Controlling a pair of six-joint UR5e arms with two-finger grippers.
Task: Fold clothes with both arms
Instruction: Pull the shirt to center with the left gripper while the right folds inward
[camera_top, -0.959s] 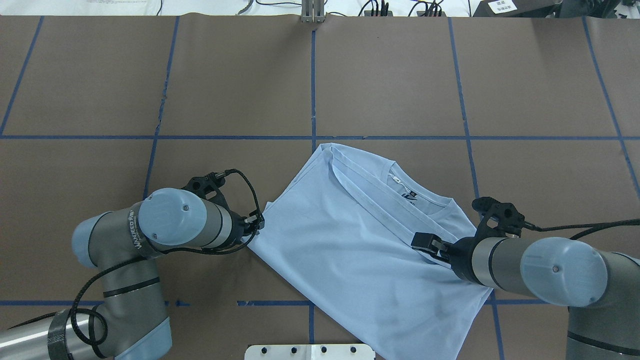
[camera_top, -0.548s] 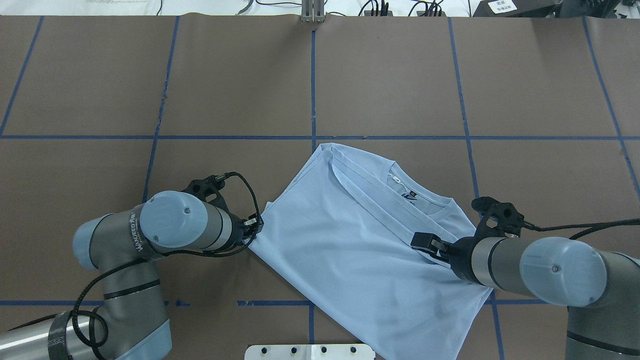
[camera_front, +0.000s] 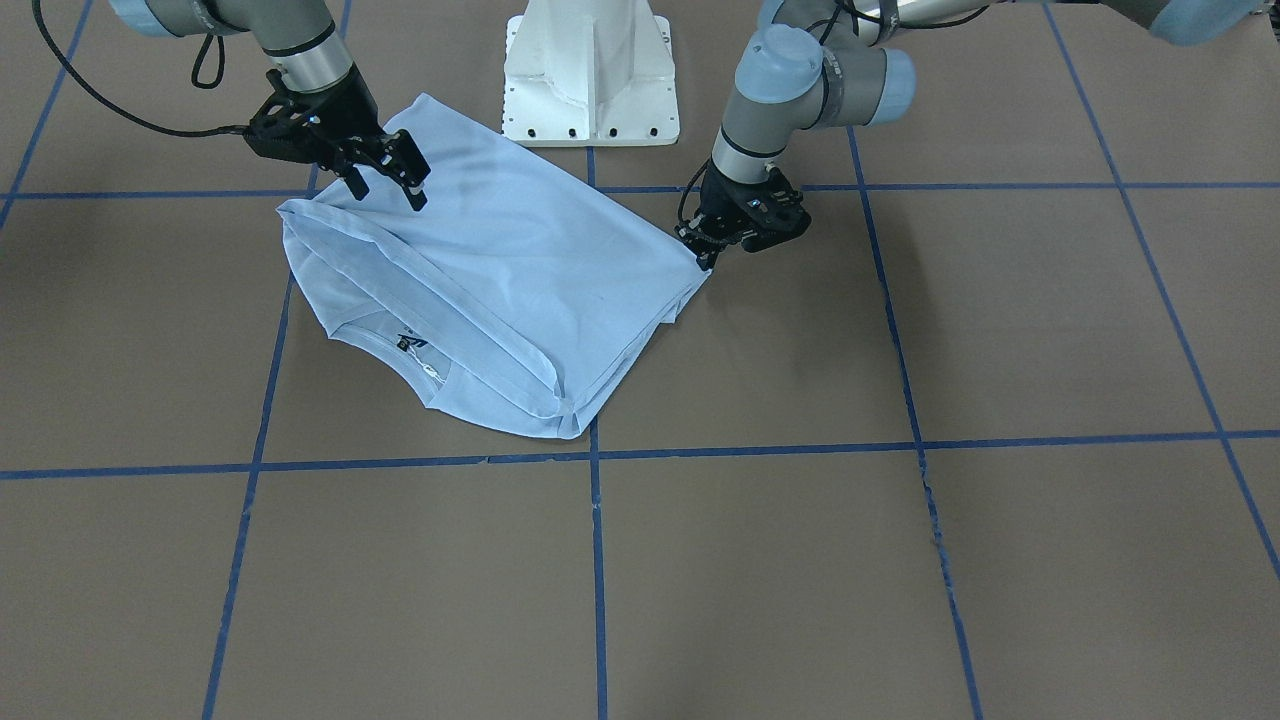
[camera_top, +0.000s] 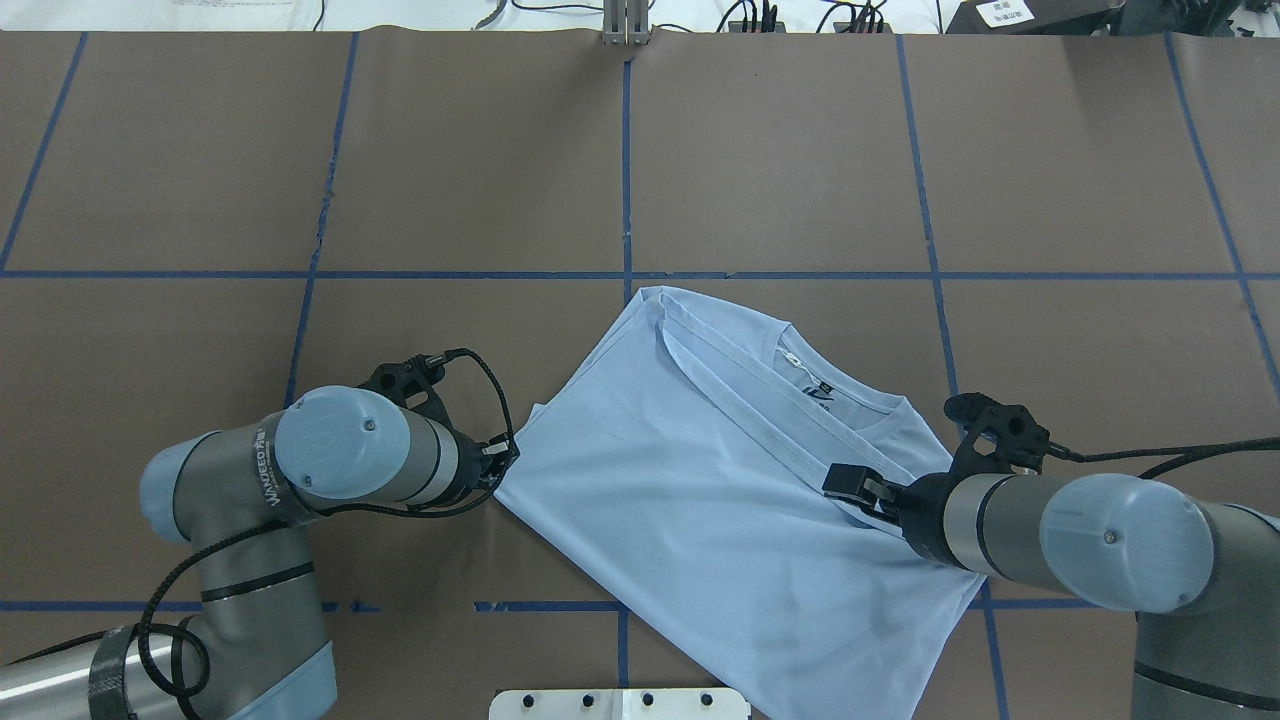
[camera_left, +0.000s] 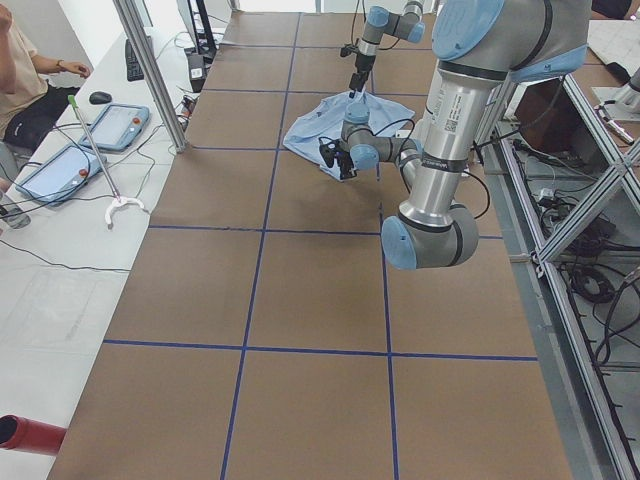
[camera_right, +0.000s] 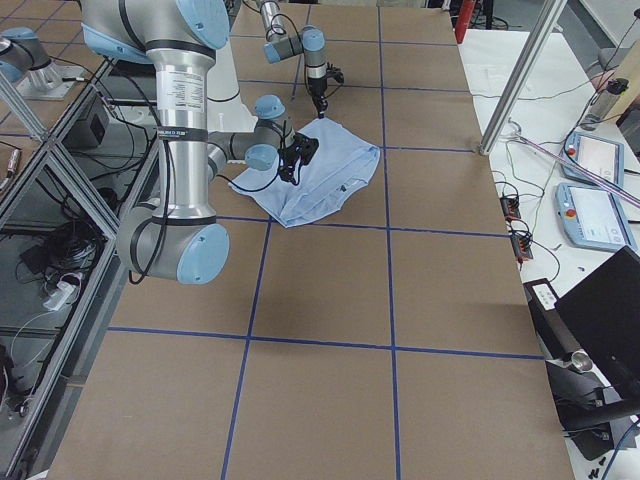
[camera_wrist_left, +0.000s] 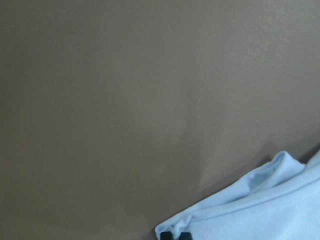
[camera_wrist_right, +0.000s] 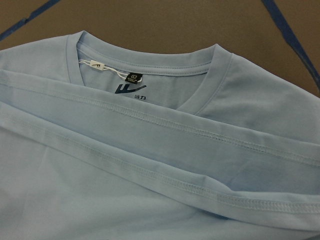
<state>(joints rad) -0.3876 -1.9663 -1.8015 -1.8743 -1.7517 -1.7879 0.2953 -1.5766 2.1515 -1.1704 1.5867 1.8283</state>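
Shirt (camera_top: 700, 480) half-folded on the surface (camera_top: 800, 150).
Your left hand (camera_front: 708, 260) seems pinched on its corner, right hand (camera_front: 390, 192) wide above it; a one-sided pull could skew the fold.

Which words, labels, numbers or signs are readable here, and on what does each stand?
"REALMAN", some letters unsure: white print on the black band of the left silver-grey robot arm.
The dark neck label inside the light blue T-shirt: too small to read.
Vertical print on the left arm and the right silver-grey robot arm, side views: too blurred to read.
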